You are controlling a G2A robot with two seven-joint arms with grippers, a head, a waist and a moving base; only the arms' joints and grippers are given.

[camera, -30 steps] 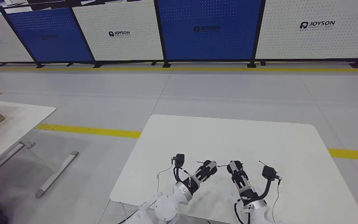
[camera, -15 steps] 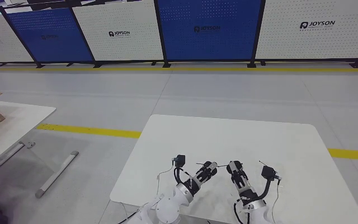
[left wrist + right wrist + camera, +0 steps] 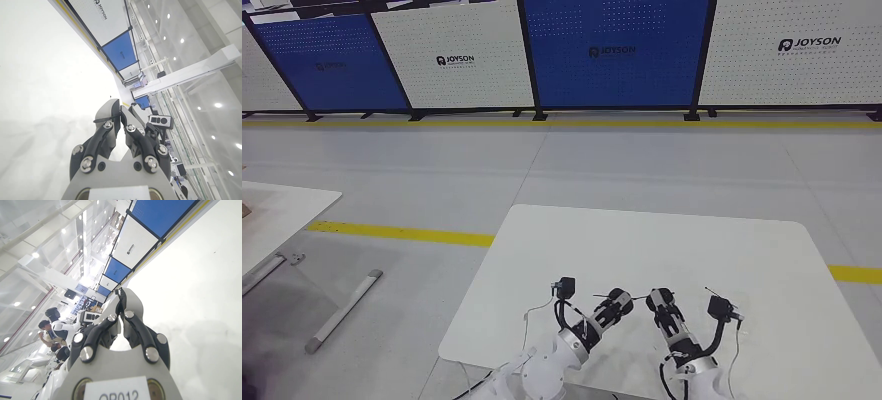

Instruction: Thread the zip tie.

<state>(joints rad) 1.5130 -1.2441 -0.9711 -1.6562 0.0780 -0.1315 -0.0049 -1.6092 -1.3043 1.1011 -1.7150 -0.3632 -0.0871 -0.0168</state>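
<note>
Over the table (image 3: 662,240), left gripper (image 3: 120,109) with zip tie (image 3: 105,119) nearer right gripper (image 3: 119,296)

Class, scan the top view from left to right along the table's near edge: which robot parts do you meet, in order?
In order: left arm's wrist camera → left claw → right claw → right arm's wrist camera. The zip tie overlaps the claws, so it is left out.

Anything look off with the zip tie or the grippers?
Nothing stands out. The left gripper pinches the zip tie, one end sticking out sideways; the right gripper is shut too. Both hover over the table.
</note>
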